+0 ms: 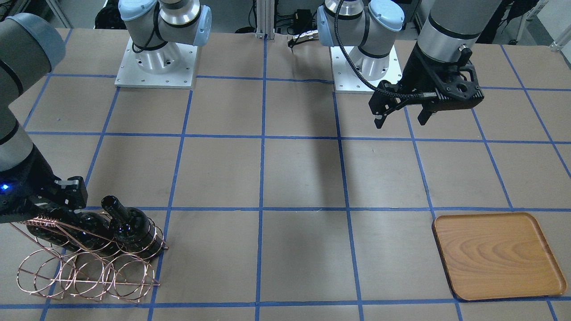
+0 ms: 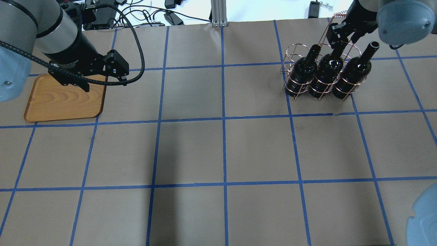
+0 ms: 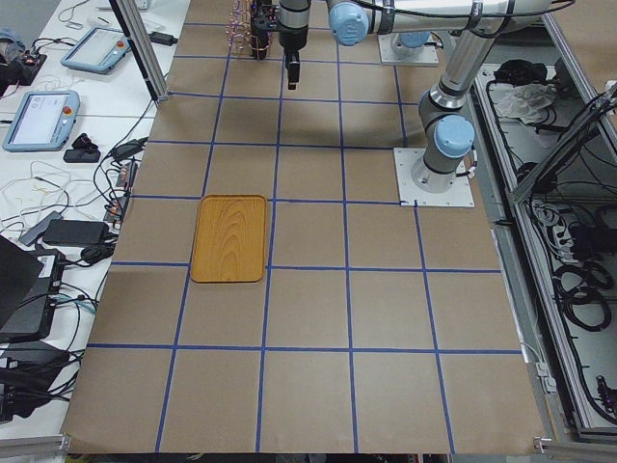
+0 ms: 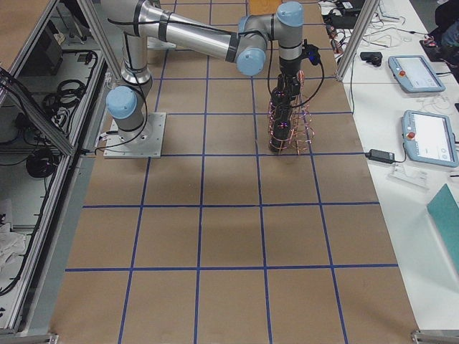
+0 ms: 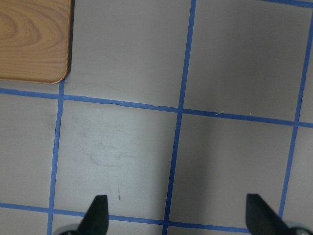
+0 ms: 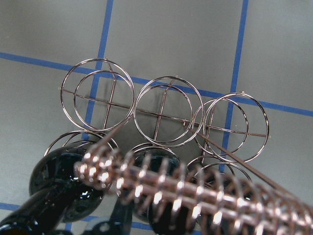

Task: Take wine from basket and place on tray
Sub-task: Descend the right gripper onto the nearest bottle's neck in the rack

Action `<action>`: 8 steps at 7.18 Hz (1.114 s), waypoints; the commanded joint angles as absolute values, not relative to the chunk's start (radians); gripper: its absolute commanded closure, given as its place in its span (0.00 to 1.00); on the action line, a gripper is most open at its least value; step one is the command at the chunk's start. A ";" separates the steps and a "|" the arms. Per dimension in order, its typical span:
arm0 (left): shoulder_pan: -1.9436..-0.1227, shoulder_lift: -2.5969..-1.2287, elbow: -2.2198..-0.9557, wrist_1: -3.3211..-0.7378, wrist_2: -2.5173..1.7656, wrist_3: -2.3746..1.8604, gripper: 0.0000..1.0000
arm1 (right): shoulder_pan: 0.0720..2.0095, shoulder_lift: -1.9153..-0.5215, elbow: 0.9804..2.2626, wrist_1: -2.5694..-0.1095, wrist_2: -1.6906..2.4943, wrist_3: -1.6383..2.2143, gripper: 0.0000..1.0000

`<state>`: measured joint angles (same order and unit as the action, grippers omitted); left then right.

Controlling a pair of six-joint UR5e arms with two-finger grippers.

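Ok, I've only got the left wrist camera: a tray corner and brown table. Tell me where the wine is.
Observer: Three wine bottles stand in the basket, far across the table on the robot's right, all in the row of rings nearer the robot.
Operator: Give me the right gripper.
Observer: The right gripper is above the bottles, at the basket's handle. It is not shut on it.
Operator: Check the rest of the tray.
Observer: The whole tray is bare, no bottle on it yet.
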<state>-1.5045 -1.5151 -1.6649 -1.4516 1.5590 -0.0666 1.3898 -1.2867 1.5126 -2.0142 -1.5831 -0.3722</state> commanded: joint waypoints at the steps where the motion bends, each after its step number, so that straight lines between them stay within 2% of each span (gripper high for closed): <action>1: -1.505 -1.513 -1.664 -1.450 1.557 -0.066 0.00 | 1.390 -1.276 1.514 -2.035 -1.583 -0.374 0.32; 6: -1.505 -1.511 -1.660 -1.434 1.557 -0.063 0.00 | 1.390 -1.255 1.513 -2.036 -1.583 -0.365 0.33; 7: -1.505 -1.511 -1.660 -1.431 1.559 -0.063 0.00 | 1.390 -1.255 1.513 -2.036 -1.585 -0.365 0.37; 8: -1.505 -1.514 -1.661 -1.431 1.560 -0.064 0.00 | 1.390 -1.255 1.513 -2.034 -1.583 -0.364 0.48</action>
